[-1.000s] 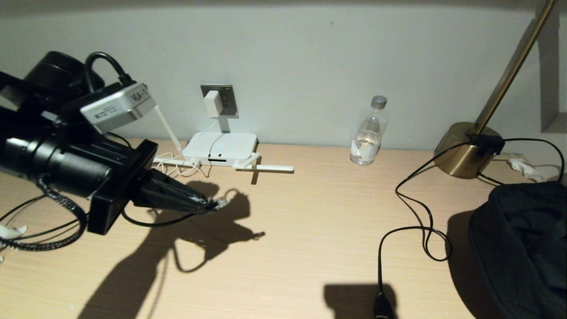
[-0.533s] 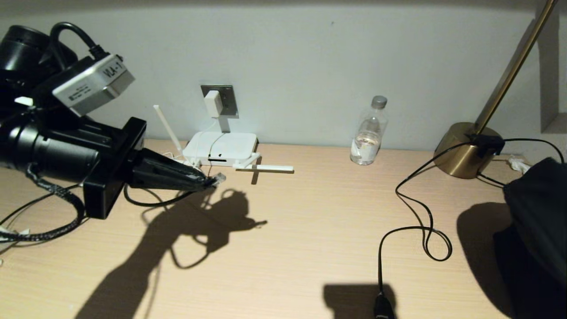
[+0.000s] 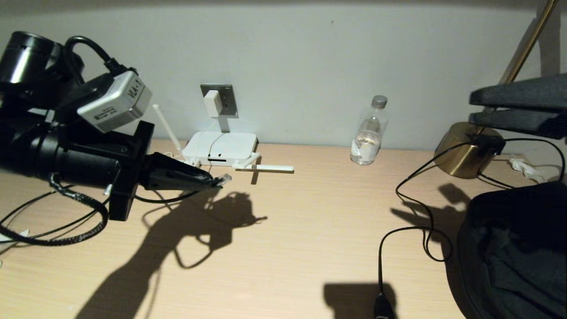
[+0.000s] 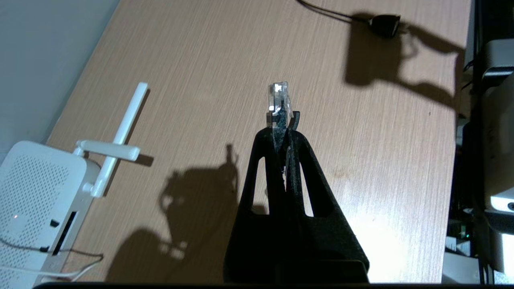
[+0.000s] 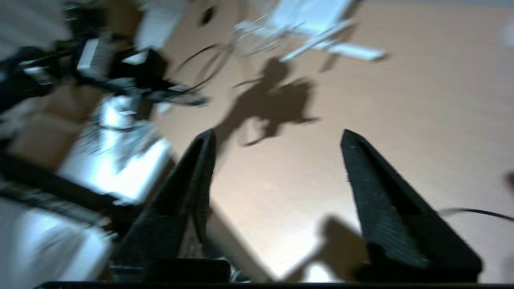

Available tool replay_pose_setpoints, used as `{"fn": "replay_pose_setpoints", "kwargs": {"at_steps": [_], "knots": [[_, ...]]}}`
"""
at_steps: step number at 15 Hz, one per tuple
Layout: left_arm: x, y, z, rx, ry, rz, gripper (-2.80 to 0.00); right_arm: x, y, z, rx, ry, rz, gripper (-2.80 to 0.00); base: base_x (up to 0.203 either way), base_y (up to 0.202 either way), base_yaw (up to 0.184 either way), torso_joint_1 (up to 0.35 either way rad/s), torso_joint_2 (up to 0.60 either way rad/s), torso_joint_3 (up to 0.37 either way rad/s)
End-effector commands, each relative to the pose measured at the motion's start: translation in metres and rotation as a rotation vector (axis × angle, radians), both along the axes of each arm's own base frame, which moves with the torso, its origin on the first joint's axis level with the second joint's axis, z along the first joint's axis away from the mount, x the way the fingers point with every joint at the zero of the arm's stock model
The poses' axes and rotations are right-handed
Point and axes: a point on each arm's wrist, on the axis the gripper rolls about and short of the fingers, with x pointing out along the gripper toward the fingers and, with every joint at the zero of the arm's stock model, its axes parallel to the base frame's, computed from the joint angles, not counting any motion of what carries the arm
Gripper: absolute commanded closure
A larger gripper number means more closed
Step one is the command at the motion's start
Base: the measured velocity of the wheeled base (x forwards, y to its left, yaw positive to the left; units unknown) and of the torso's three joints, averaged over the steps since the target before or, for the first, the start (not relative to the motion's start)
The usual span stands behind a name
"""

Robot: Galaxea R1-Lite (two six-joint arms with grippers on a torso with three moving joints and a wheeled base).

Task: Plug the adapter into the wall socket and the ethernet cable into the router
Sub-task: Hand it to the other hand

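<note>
My left gripper (image 3: 216, 181) hovers above the desk just in front of the router (image 3: 220, 148), shut on the ethernet cable's clear clip connector (image 3: 224, 178). In the left wrist view the connector (image 4: 278, 98) sticks out past the closed gripper (image 4: 283, 127), pointing along the desk, with the router (image 4: 36, 192) and its dark port slot (image 4: 64, 233) off to one side. The black ethernet cable (image 3: 164, 199) loops below the hand. The white adapter (image 3: 212, 103) sits plugged in the grey wall socket (image 3: 227, 100). My right gripper (image 3: 472, 107) is raised at the far right, open and empty (image 5: 277, 136).
A water bottle (image 3: 369, 133) stands by the wall. A brass lamp base (image 3: 465, 149) sits at the back right, its black cord (image 3: 416, 212) curling across the desk to a plug (image 3: 383, 306). A dark bulky shape (image 3: 518, 252) fills the right front. One router antenna (image 3: 270, 168) lies flat.
My left gripper has lifted and carried the connector closer to the router's front. My right gripper has risen into view at the upper right, open.
</note>
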Motion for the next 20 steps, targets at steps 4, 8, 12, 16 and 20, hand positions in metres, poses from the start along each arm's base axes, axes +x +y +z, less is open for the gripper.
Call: {"fn": "replay_pose_setpoints", "kwargs": {"at_steps": [4,8,12,16,20], "knots": [[0.004,-0.007,0.004,0.014,-0.067,0.013,0.00,0.006,0.087,-0.012,0.047,0.270,0.293,-2.80,0.000,0.000,0.000,0.000,0.00,0.000],[0.004,-0.008,0.006,0.016,-0.079,0.009,0.00,0.013,0.124,-0.030,0.003,0.364,0.346,-2.80,0.000,0.000,0.000,0.000,0.00,0.000],[-0.002,-0.009,0.018,0.021,-0.130,0.024,0.00,0.020,0.142,-0.043,-0.032,0.401,0.359,-2.80,0.000,0.000,0.000,0.000,0.00,0.000],[-0.020,-0.020,0.026,0.002,-0.161,-0.045,0.00,0.032,0.160,-0.042,-0.027,0.394,0.364,-2.80,0.000,0.000,0.000,0.000,0.00,0.000],[-0.036,-0.026,0.033,-0.014,-0.188,-0.095,0.00,0.039,0.170,-0.044,-0.027,0.393,0.363,-2.80,0.000,0.000,0.000,0.000,0.00,0.000]]}}
